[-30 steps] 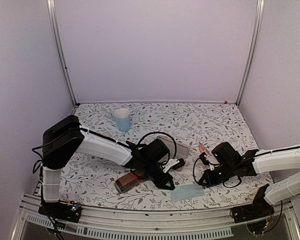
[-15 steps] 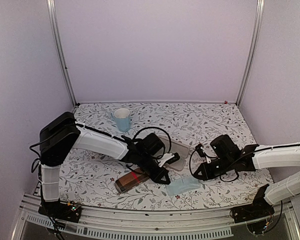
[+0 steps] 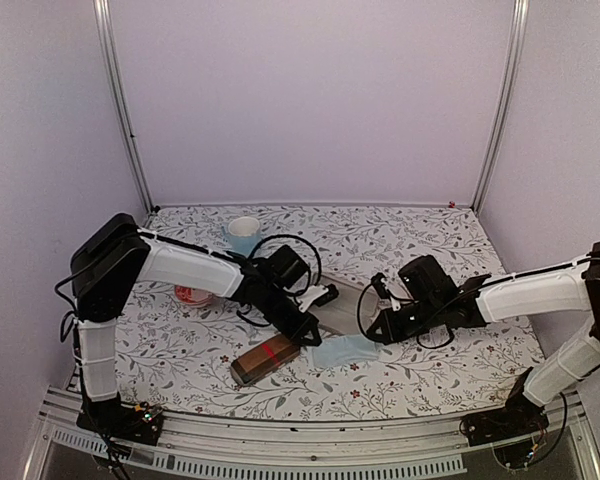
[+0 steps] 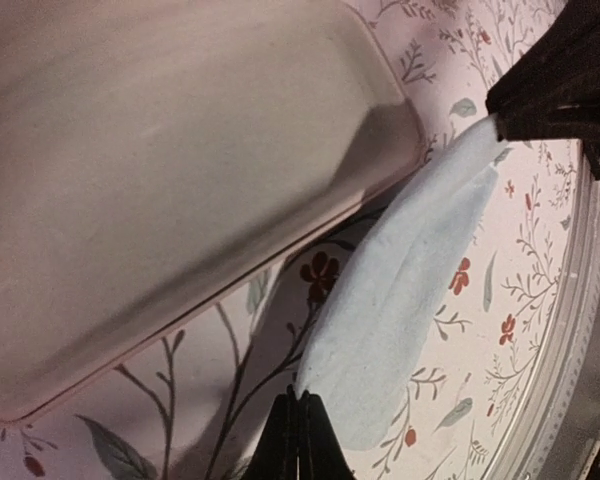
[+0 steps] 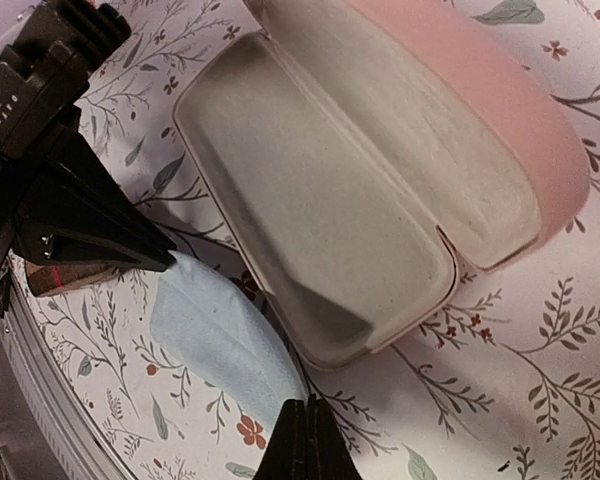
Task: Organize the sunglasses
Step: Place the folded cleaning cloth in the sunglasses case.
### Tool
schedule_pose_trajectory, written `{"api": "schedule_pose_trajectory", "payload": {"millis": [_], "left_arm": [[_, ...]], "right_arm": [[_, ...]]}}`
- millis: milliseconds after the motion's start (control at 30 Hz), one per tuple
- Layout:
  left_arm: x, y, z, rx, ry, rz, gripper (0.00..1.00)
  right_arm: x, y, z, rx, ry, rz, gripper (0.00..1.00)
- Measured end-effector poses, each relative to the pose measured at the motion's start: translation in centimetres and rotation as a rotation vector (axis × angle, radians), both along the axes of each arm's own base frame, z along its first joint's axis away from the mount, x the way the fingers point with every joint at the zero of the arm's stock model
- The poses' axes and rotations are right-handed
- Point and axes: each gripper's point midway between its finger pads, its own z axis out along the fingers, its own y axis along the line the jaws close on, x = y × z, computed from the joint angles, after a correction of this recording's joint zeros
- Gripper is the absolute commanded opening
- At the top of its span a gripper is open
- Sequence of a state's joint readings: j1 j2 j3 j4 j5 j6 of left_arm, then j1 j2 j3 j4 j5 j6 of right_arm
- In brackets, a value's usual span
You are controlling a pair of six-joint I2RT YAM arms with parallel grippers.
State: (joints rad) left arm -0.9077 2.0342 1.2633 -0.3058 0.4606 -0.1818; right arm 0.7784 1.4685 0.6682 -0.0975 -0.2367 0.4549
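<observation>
A pale blue cloth (image 3: 345,350) hangs stretched between my two grippers, just in front of the open pink case (image 3: 345,298). My left gripper (image 3: 311,338) is shut on the cloth's (image 4: 400,290) left corner; its tips (image 4: 298,397) pinch the edge. My right gripper (image 3: 372,336) is shut on the opposite corner of the cloth (image 5: 220,340), tips (image 5: 305,403) closed. The case (image 5: 360,200) lies open with nothing inside. The sunglasses do not show clearly: a small pinkish shape (image 3: 193,295) lies half hidden by the left forearm.
A brown red-banded case (image 3: 265,359) lies closed near the front, left of the cloth. A pale blue cup (image 3: 245,232) stands at the back left. Black cables loop over both wrists. The metal front rail (image 3: 310,440) runs close in front of the cloth.
Both grippers have carried the cloth left and away from the front edge, toward the open pink case. The left arm drew back, uncovering the pinkish shape.
</observation>
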Motion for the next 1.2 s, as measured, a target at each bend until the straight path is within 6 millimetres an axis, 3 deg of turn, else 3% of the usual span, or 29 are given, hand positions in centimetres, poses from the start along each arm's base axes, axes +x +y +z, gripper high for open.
{"api": "schedule_pose_trajectory", "payload": {"millis": [267,767,1200], "left_arm": [[3.5,1.5,1.1,0.024,-0.054,0.036,0.00],[7.9,1.2,4.2,0.001,-0.147,0.070,0.00],[9.3,1.1,3.1,0.018,-0.138,0.084,0.00]], "right_arm": [[1.9,1.8,0.0,0.021,-0.017,-0.007,0.00],[3.8,2.6,0.3,0.016,-0.053,-0.045,0.00],[5.2,2.5,0.6,-0.013,-0.092,-0.082,0.00]]}}
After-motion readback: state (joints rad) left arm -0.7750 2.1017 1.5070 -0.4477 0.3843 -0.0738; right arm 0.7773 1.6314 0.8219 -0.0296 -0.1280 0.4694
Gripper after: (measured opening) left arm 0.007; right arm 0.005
